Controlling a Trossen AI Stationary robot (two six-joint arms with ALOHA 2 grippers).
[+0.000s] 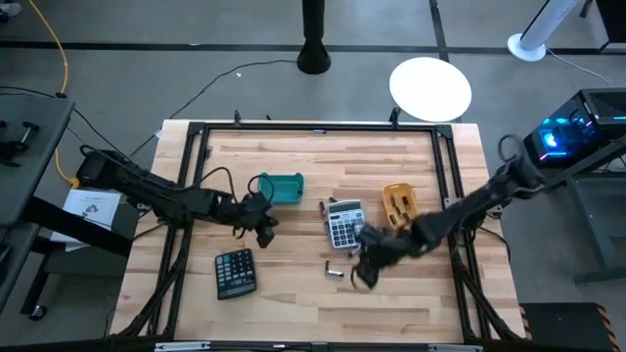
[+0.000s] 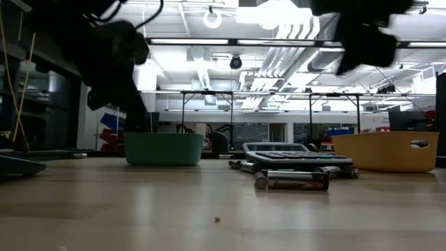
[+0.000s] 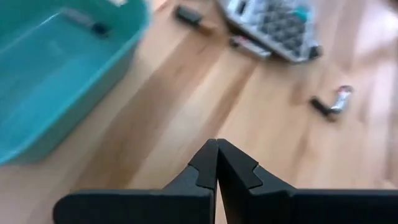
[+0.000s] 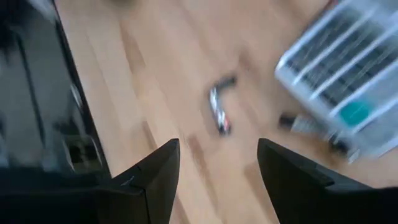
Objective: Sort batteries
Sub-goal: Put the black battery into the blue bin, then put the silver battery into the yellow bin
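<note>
Pick-up step, by my reading: right gripper (image 4: pixel 217 168), jaws wide and empty, hangs above two small dark, metal-ended loose batteries (image 4: pixel 219 107) on the wooden table (image 1: pixel 293 293) beside the grey calculator (image 1: pixel 344 226); next, lower and close; left gripper (image 3: pixel 216 168) pinched shut, empty, near the teal plastic tray (image 3: pixel 50 87).

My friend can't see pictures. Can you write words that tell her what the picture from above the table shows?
Two dark robot arms reach over a wooden table; the left gripper is shut beside a teal plastic tray, and the open right gripper hovers by two small loose batteries. A grey calculator, a dark calculator and a yellow tray also sit there.
</note>
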